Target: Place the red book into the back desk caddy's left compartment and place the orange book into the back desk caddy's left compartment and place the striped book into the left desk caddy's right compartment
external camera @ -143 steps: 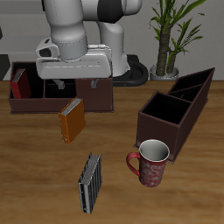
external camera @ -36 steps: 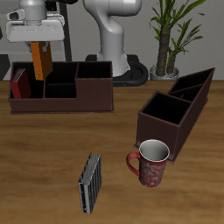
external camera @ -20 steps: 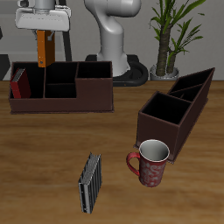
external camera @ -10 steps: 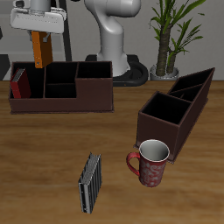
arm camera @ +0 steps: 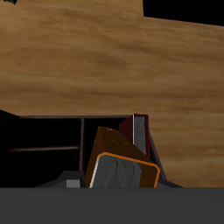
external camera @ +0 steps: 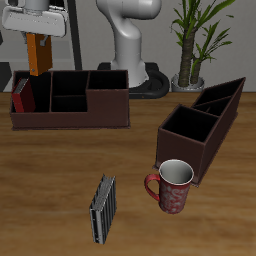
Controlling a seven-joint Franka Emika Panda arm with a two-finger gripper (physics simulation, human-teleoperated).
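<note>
My gripper [external camera: 38,40] is shut on the orange book [external camera: 38,56], which hangs upright above the back desk caddy [external camera: 70,112], over the end where the red book [external camera: 20,96] stands in the left compartment. In the wrist view the orange book [arm camera: 121,164] fills the foreground, with the red book [arm camera: 139,136] upright just past it inside the dark caddy [arm camera: 52,140]. The striped book [external camera: 103,208] lies on the table near the front edge. The left desk caddy [external camera: 200,128] stands angled at the other side, with nothing in its compartments.
A red patterned mug [external camera: 172,186] stands between the striped book and the left desk caddy. A potted plant [external camera: 190,40] and the robot base [external camera: 130,50] are at the back.
The orange book, on the table at first, is now held in the air. Over the last second it moved sideways toward the red book's end of the back caddy.
</note>
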